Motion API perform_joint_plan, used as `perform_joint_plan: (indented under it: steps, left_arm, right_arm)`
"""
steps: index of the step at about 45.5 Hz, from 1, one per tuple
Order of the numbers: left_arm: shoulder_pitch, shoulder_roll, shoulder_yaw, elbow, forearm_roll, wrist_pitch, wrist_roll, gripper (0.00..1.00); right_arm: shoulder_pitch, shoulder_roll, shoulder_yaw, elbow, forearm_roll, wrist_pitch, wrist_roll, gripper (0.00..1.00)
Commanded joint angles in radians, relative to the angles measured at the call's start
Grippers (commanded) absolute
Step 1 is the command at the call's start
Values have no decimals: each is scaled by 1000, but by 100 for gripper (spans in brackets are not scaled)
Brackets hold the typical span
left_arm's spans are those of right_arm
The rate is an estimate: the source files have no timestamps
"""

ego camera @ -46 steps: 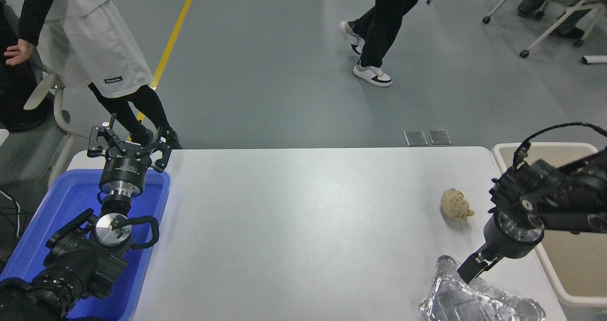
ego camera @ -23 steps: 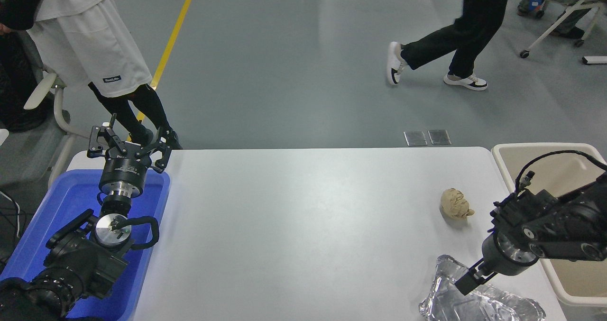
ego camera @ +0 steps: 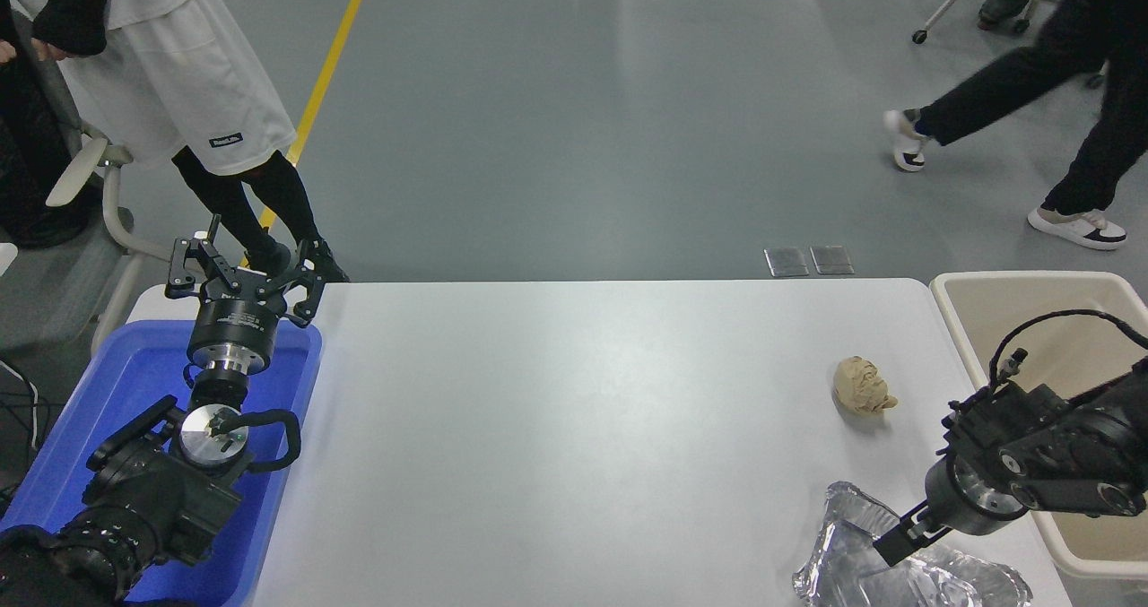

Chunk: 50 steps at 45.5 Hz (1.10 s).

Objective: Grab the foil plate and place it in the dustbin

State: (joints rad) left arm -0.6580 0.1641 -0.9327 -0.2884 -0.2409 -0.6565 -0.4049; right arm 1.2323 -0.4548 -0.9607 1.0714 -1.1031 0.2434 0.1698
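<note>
Both arms are showing matte black housings built from chunky jointed segments. The left arm is wearing a polished silver disc at one joint, a silver collar below its cylindrical black wrist, and a looping black cable. The right arm is carrying an arching black cable and a silvery wrist ring.

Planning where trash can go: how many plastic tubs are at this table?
2. The blue tub sits at the table's left end, under the parked left gripper. The dustbin, beige, stands off the right end, partly behind the right arm. Others may lie outside the frame.
</note>
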Motion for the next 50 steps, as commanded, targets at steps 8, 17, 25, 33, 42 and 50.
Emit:
perform_joint_plan:
  steps: [8,17,25,33,42,50]
  left_arm:
    - [0,0,0,0,0,0,0,99]
    - [0,0,0,0,0,0,0,99]
    - [0,0,-1,0,0,0,0,99]
    - [0,0,-1,0,0,0,0,99]
    - [0,0,-1,0,0,0,0,99]
    - [0,0,-1,0,2,-2,0,99]
  right_arm:
    - [-10,16,-46,-11,12,-16,0,57]
    - [-24,27,-46,-10,14,-16,0,29]
    - [-27,27,-47,-8,77,-6,0,0]
    - [-19,21,-47,-8,143,-3,0,0]
    - [-1,13,-50,-7,169,2,0,0]
    - [62,-2,-56,4,221,80,0,0]
